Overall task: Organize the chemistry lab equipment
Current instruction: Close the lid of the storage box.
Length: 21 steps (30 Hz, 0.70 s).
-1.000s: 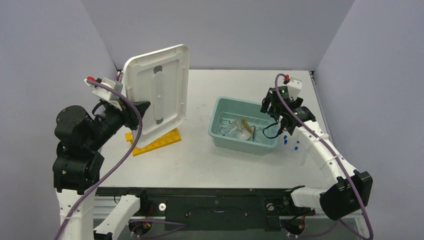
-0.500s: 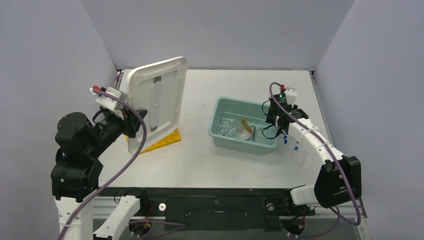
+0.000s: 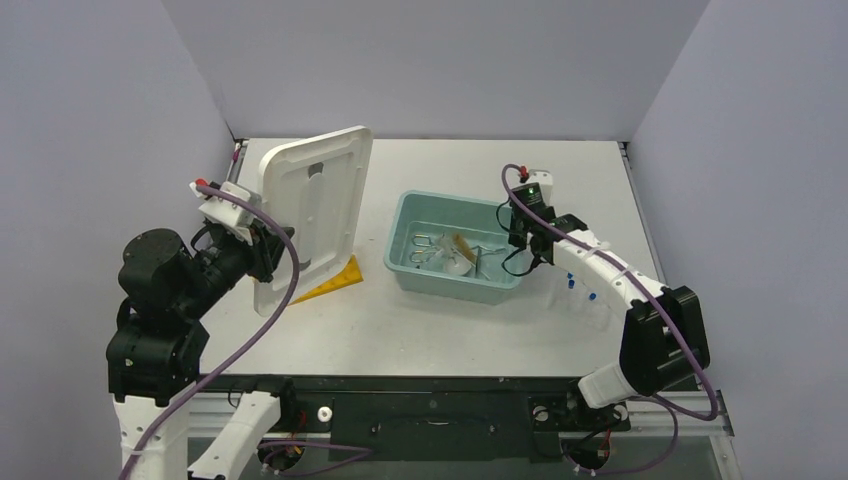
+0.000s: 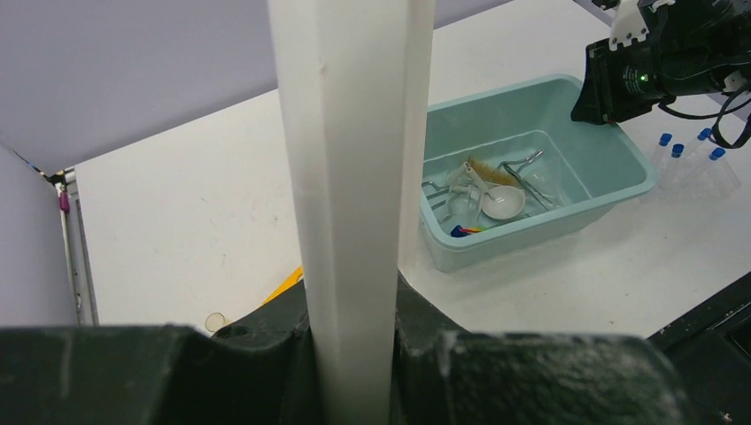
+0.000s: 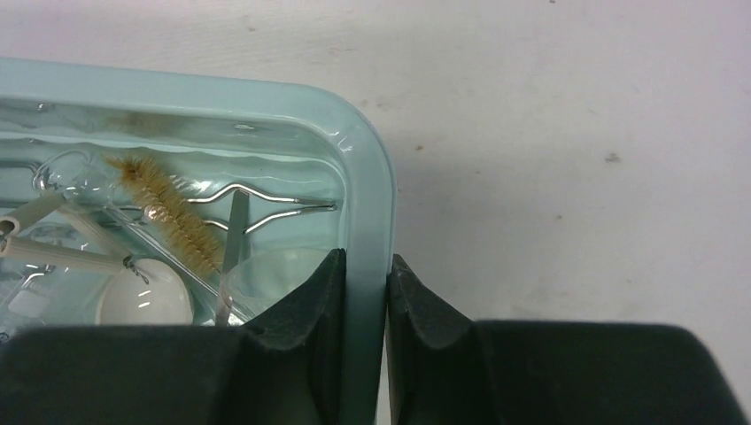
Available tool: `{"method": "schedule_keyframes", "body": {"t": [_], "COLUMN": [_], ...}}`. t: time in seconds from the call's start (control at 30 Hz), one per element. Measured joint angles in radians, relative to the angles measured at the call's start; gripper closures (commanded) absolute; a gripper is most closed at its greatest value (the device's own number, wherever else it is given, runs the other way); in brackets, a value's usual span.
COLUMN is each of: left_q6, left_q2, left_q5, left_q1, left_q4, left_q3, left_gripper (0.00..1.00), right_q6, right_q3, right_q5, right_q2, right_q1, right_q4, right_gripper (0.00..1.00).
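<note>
While the left gripper is clamped tight on the side edge of the white rectangular plastic lid, that lid stands nearly upright and tilted off the white table, at about 9 o'clock from the teal rectangular plastic tub in the top view; the left wrist view shows the lid's thin edge running up between the 2 dark fingers. The yellow holed plastic rack lies flat on the table at 3 o'clock from the lid's lower end, partly hidden behind it.

The right gripper is closed on the tub's short wall at the tub's 3 o'clock side, 1 finger inside and 1 outside, both pressed against the plastic. Inside the tub, the tan-bristled wire brush lies slantwise near the middle; the round white dish sits just at 7 o'clock from it; the metal loop-handled tongs lie along the floor at the brush's 3 o'clock side in the right wrist view; clear glass pieces rest among them, though I cannot tell tube from beaker.

The 4 blue-capped clear vials stand on the table outside the tub, close together at 4 o'clock from it, just beside the right arm.
</note>
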Motion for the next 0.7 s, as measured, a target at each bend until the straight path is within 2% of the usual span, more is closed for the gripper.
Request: {"method": "schedule_keyframes", "body": {"t": [0.13, 0.33, 0.4, 0.5, 0.57, 0.7], "left_q6": [0.003, 0.016, 0.021, 0.027, 0.033, 0.076], "left_q2": [-0.010, -0.013, -0.014, -0.013, -0.006, 0.016], "left_q5": [0.008, 0.026, 0.031, 0.045, 0.051, 0.055], "left_q1": [0.000, 0.000, 0.000, 0.000, 0.000, -0.005], "left_q4": [-0.002, -0.002, 0.002, 0.012, 0.021, 0.064], "left_q3": [-0.027, -0.048, -0.059, -0.084, -0.096, -0.107], "left_gripper": [0.94, 0.94, 0.93, 0.93, 0.93, 0.93], "right_q6": [-0.021, -0.071, -0.070, -0.061, -0.043, 0.003], "right_q3": [0.002, 0.000, 0.000, 0.000, -0.003, -0.008], "right_q5": [-0.021, -0.096, -0.106, -0.111, -0.129, -0.156], "right_q2": [0.006, 0.006, 0.006, 0.006, 0.006, 0.003], "right_q1": [0.059, 0.070, 0.070, 0.072, 0.080, 0.093], "right_q4": [0.029, 0.038, 0.039, 0.039, 0.035, 0.019], "right_gripper": [0.94, 0.92, 0.85, 0.65, 0.56, 0.45]}}
